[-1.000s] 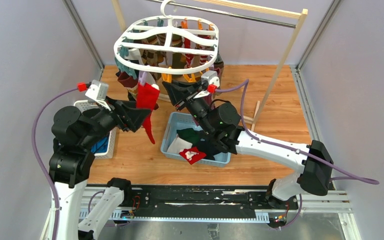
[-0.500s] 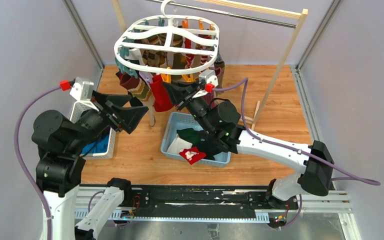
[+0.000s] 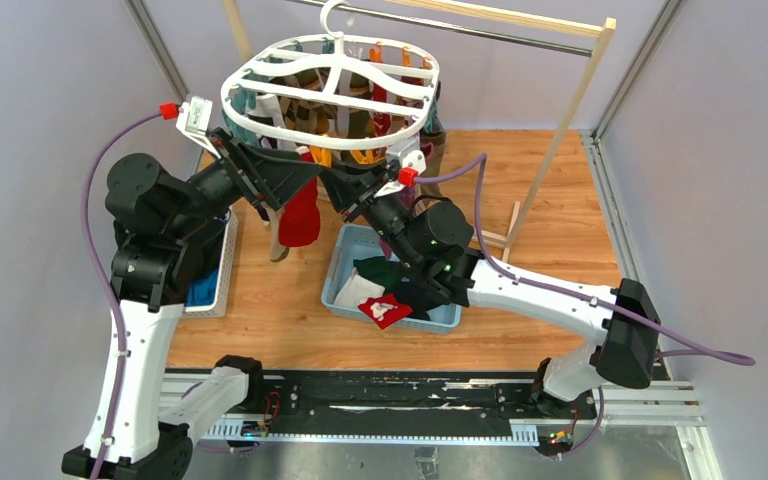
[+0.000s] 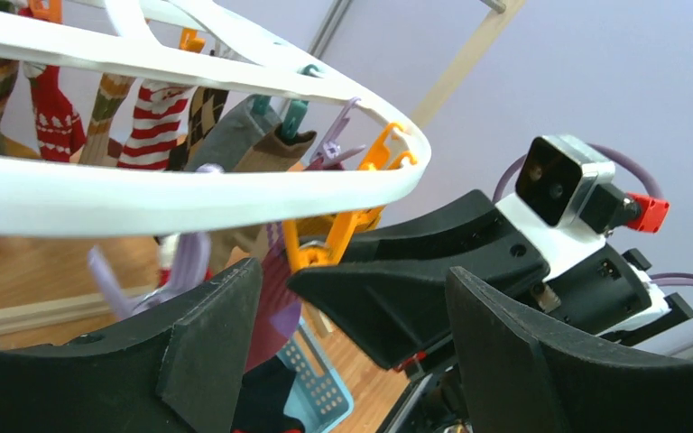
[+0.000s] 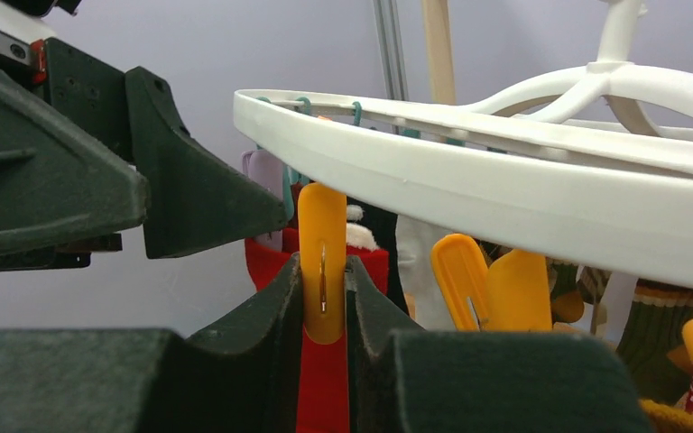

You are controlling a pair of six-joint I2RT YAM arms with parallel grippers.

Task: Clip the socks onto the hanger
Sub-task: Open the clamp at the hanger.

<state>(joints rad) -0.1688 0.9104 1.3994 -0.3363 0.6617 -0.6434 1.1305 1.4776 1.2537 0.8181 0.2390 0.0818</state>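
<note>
Left gripper (image 3: 300, 178) has risen, jaws now apart and empty; right gripper (image 3: 338, 192) pinches orange plastic peg (image 5: 323, 262) between its jaws, red fabric sock (image 5: 322, 392) below them, likely clipped

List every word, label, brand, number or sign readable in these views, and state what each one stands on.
None: no legible text shows in any view.
The white marks on the red sock in the blue basket are a pattern, too small to read as letters.
The hanger and the orange peg pinched by the right end effector carry no marking.
</note>
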